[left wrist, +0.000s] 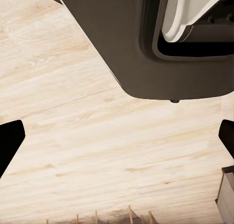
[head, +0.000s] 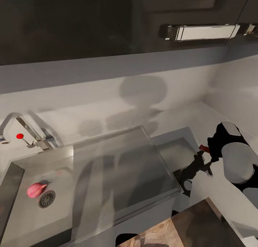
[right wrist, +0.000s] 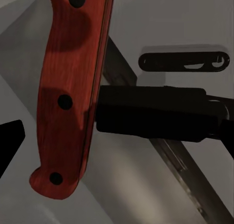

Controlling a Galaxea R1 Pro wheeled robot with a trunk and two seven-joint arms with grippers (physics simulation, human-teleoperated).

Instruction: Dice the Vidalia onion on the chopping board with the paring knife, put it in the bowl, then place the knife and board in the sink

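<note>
The pinkish Vidalia onion (head: 36, 189) lies in the sink (head: 21, 218) beside the round drain (head: 47, 199). To the right, over the countertop (head: 172, 146), my right gripper (head: 207, 156) is open around the paring knife (head: 203, 148). Its reddish-brown riveted handle (right wrist: 73, 87) looms close in the right wrist view, and the blade is hidden. A corner of the dark brown chopping board (head: 200, 222) shows at the lower edge of the head view. My left gripper (left wrist: 117, 141) hangs open over pale wood flooring, holding nothing. The bowl is out of view.
The steel drainboard (head: 125, 168) separates the basin from the countertop. A chrome tap (head: 21, 126) with a red knob (head: 19, 135) stands behind the basin. Dark wall cabinets with a bar handle (head: 200, 31) hang above. The robot's dark base (left wrist: 161, 48) is at the top of the left wrist view.
</note>
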